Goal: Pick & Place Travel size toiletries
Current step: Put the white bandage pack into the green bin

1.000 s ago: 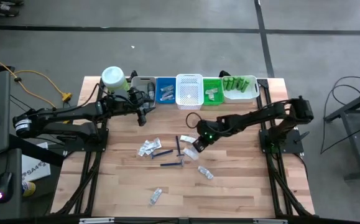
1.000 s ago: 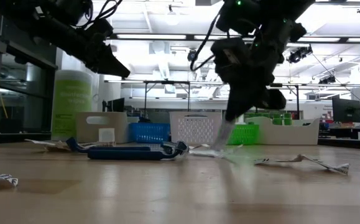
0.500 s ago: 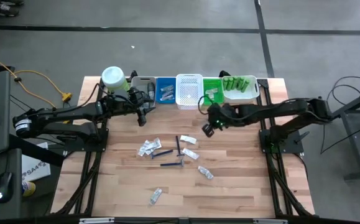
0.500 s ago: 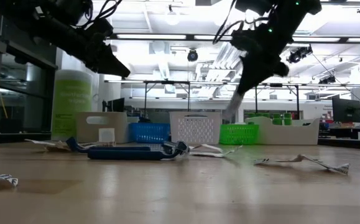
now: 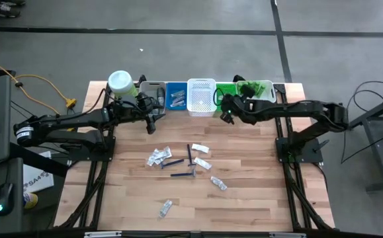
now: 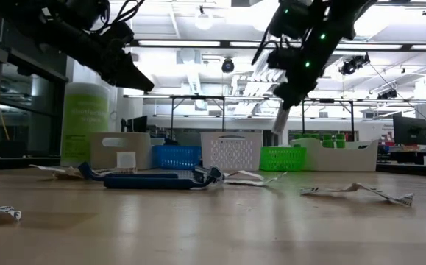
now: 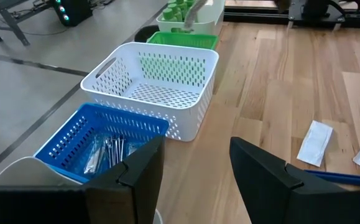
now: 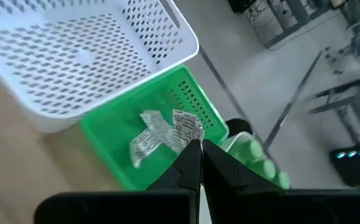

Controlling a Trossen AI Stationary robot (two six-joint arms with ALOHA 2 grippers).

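The surface [image 5: 257,192] carried a row of bins along its far edge. Above the green bin [image 8: 167,124] hung the right gripper [image 8: 199,155], fingers clenched on a clear sachet [image 8: 183,127]. The left gripper [image 7: 192,165] waited near the blue bin [image 7: 92,140], fingers parted, grasping nothing. Other sachets [image 5: 158,156] lay mid-surface.

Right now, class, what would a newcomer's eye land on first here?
First, the right tool pinching a clear sachet above the green bin at the table's back edge. Next, the colourful bin row, with the white basket in the middle. Then sachets and blue sticks scattered mid-table.
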